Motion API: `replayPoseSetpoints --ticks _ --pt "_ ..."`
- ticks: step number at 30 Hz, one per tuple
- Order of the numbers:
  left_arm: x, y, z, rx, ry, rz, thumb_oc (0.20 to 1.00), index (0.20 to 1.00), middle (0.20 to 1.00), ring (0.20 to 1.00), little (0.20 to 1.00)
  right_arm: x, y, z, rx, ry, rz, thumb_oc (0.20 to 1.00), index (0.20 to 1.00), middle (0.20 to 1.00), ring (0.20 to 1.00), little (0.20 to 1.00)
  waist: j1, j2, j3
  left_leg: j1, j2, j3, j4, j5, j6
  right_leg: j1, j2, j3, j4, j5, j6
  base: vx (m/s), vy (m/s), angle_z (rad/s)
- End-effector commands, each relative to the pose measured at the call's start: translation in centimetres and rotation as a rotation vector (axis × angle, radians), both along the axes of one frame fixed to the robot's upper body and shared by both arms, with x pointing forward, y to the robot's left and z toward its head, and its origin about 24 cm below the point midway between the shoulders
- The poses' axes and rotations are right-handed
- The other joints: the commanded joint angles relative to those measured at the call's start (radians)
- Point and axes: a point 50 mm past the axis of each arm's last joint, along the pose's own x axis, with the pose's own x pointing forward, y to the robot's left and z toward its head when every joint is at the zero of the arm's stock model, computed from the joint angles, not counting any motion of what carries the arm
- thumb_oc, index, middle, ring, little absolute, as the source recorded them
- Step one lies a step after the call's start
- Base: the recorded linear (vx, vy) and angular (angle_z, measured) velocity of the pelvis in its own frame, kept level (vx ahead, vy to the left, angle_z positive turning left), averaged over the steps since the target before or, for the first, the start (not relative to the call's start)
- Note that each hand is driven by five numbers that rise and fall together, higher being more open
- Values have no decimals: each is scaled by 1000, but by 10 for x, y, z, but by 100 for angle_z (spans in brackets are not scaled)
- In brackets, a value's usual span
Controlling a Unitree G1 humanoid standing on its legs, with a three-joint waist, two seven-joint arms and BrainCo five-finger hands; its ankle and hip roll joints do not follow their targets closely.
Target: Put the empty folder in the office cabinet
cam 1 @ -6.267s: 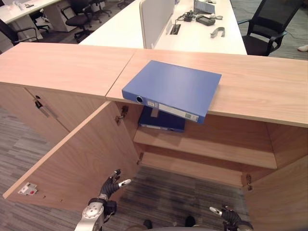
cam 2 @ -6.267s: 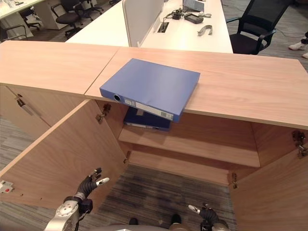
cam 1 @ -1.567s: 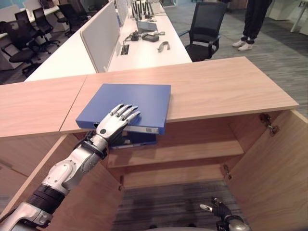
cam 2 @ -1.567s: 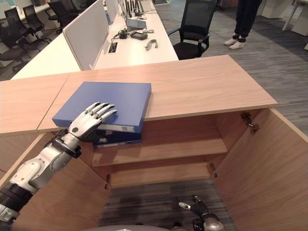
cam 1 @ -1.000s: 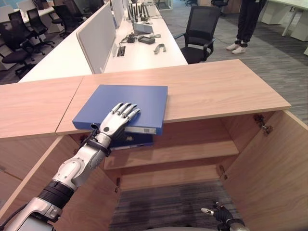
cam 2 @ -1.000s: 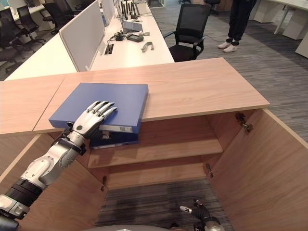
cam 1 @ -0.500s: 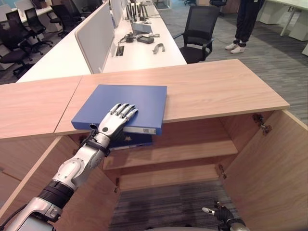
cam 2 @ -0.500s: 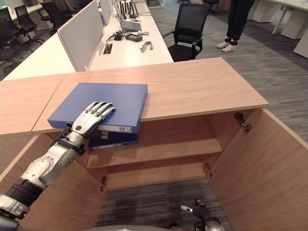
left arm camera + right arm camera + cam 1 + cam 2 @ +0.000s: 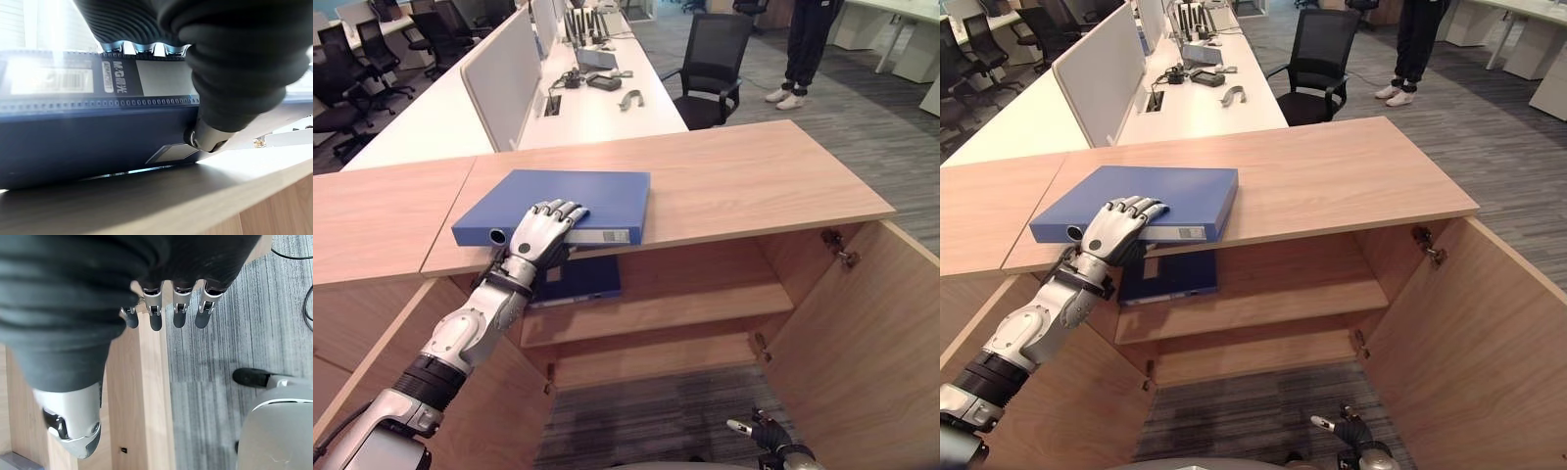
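Where the left hand (image 9: 540,233) half a second earlier lay with straight fingers flat on the cover, its fingers (image 9: 1132,209) now curl down over the spine edge of the blue folder (image 9: 578,197), the thumb beneath, clamped on that edge. That folder is tilted up off the cabinet's tabletop (image 9: 754,181) at its spine edge, spine toward the robot, its near edge overhanging; against the earlier frame the spine has swung slightly to face the robot squarely. Just below the fingers, a second blue folder (image 9: 578,278) rests on the upper shelf (image 9: 685,305) of the open cabinet, both doors swung out. Low beside the right door (image 9: 862,323), the right hand (image 9: 1349,430) hangs above the floor, fingers (image 9: 155,319) relaxed and holding nothing. Beyond the tabletop, a person (image 9: 803,49) stands near a black chair (image 9: 710,64).
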Motion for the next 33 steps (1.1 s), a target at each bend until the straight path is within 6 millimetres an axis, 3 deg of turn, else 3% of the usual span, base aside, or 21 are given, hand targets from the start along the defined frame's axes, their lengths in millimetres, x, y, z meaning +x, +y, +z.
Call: replayPoseSetpoints --ticks 1,10,16,19,20,21,25,26,27,28,33 --pt "17 2 17 -26 -25 26 200 200 200 200 200 25 1 6 12 -69 -39 1000 1000 1000 1000 1000 -14 -9 29 22 41 24 12 -55 -52 52 4 -5 26 -113 59 0 0 0" --pt "16 0 23 -83 -48 23 200 200 200 200 200 21 2 4 35 -61 -84 1000 1000 1000 1000 1000 -15 -13 26 27 39 20 12 -58 -51 55 2 -4 27 -114 58 0 0 0" --pt "17 0 40 -106 -104 10 200 200 200 200 200 21 3 3 42 -59 -96 1000 1000 1000 1000 1000 -12 -15 23 29 39 18 12 -59 -50 60 2 -3 29 -117 57 0 0 0" --pt "16 -4 62 -135 -183 -26 200 200 200 200 200 22 4 3 45 -58 -98 1000 1000 1000 1000 1000 -9 -15 20 29 37 14 12 -59 -50 61 1 -6 30 -118 58 0 0 0" --pt "15 -5 82 -152 -253 -46 200 200 200 200 200 22 4 3 45 -57 -95 1000 1000 1000 1000 1000 -7 -13 16 30 37 13 12 -59 -50 61 0 -8 31 -118 58 0 0 0" --pt "15 -5 82 -152 -253 -46 200 200 200 200 200 23 4 3 45 -58 -95 1000 1000 1000 1000 1000 -7 -14 17 30 37 13 12 -59 -50 61 0 -8 31 -118 58 0 0 0" --pt "10 -7 120 -177 -393 -84 200 200 200 200 200 25 6 3 47 -58 -80 1000 1000 1000 1000 1000 -4 -12 10 30 35 10 12 -58 -50 62 -1 -10 32 -120 58 0 0 0" --pt "7 -8 139 -149 -457 -105 200 200 200 200 200 26 7 3 47 -56 -65 1000 1000 1000 1000 1000 -4 -10 7 29 35 10 12 -57 -50 61 -1 -11 34 -121 59 0 0 0" --pt "8 -8 140 -148 -457 -105 200 200 200 200 200 27 7 3 48 -57 -65 1000 1000 1000 1000 1000 -3 -11 8 29 35 10 12 -57 -50 61 -1 -11 34 -121 59 -12 5 4" --pt "3 -11 160 -145 -526 -136 200 200 200 200 200 28 8 4 42 -54 -29 1000 1000 1000 1000 1000 0 -11 4 30 35 9 12 -56 -50 61 -2 -15 38 -122 60 0 0 0" --pt "-5 -11 184 -166 -615 -164 200 200 200 200 200 29 9 3 43 -50 -19 1000 1000 1000 1000 1000 2 -10 0 28 34 5 12 -54 -50 62 -3 -17 41 -124 60 -2 0 1"
